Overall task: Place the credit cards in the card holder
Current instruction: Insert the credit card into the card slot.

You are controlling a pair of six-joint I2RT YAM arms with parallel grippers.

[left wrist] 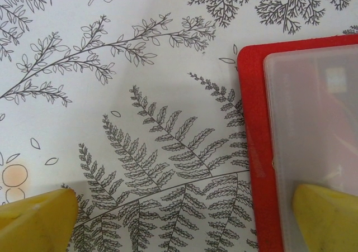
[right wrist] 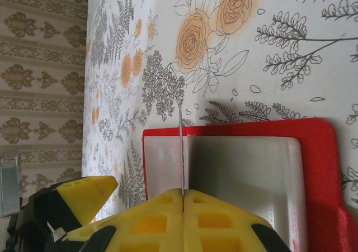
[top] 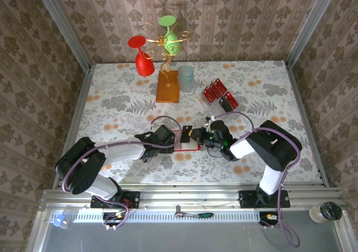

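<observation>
I see the surface (top: 112, 107) under a floral cloth. Near the middle of its near edge the card holder (top: 184, 142) lies open and flat. Toward the far edge, at centre, sits an orange-brown stand base (top: 168, 87), with a pale cup (top: 186, 77) just beside it. Further toward the right edge, a clear tray (top: 205, 102) holds credit cards (top: 213, 91).
</observation>
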